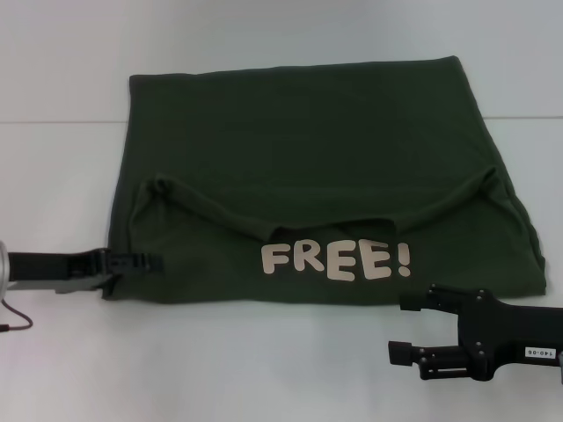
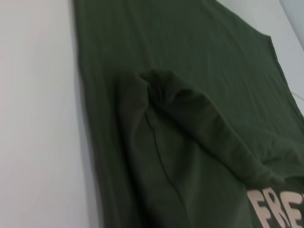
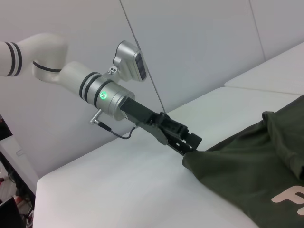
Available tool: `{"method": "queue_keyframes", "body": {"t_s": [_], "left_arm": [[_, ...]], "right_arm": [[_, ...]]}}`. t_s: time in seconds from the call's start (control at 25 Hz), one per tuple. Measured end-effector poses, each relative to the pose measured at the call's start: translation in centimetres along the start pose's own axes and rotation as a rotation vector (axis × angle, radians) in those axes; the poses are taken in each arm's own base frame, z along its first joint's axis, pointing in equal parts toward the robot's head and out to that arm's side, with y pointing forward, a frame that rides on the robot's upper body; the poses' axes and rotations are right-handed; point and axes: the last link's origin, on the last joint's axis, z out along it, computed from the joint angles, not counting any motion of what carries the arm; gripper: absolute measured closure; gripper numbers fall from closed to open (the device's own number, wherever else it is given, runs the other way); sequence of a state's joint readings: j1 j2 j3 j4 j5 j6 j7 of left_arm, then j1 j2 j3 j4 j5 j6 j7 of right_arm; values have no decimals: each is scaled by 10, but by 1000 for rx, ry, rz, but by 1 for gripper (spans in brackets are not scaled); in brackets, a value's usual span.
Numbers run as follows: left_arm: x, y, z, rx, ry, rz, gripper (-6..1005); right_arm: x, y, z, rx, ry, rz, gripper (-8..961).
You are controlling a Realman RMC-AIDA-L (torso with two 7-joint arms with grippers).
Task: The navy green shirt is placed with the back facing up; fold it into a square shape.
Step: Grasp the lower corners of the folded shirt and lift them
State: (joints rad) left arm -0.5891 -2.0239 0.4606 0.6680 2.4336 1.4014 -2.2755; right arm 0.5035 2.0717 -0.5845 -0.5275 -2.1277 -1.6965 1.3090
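A white desk [image 1: 264, 352] fills the head view, its surface smooth and evenly lit, with soft shadows only. A thin seam [image 1: 53, 120] crosses it towards the far side, and the right wrist view shows a similar joint [image 3: 247, 88] between 2 tabletop sections. Behind the desk stand pale grey wall panels [image 3: 199, 42], split by narrow dark lines. At the lower corner of that view sits some dark clutter [image 3: 12, 209], possibly equipment on the floor.

Lab, white table [image 1: 264, 352], plain grey walls [image 3: 199, 47]
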Motion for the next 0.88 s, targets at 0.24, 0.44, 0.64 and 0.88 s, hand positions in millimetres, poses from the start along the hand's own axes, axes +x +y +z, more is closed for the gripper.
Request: {"method": "queue_keyframes", "body": {"t_s": [0.24, 0.44, 0.64, 0.88], "left_arm": [[-4, 7, 7, -17, -44, 12, 72], [1, 7, 10, 16, -44, 42, 73], [2, 4, 10, 41, -45, 57, 280], [1, 3, 11, 53, -57, 65, 443]], "right_arm": [[-1, 0, 2, -5, -1, -2, 8], [-2, 0, 2, -7, -2, 11, 8], [-2, 1, 1, -11, -3, 22, 9], [-2, 1, 0, -9, -8, 45, 9]]}}
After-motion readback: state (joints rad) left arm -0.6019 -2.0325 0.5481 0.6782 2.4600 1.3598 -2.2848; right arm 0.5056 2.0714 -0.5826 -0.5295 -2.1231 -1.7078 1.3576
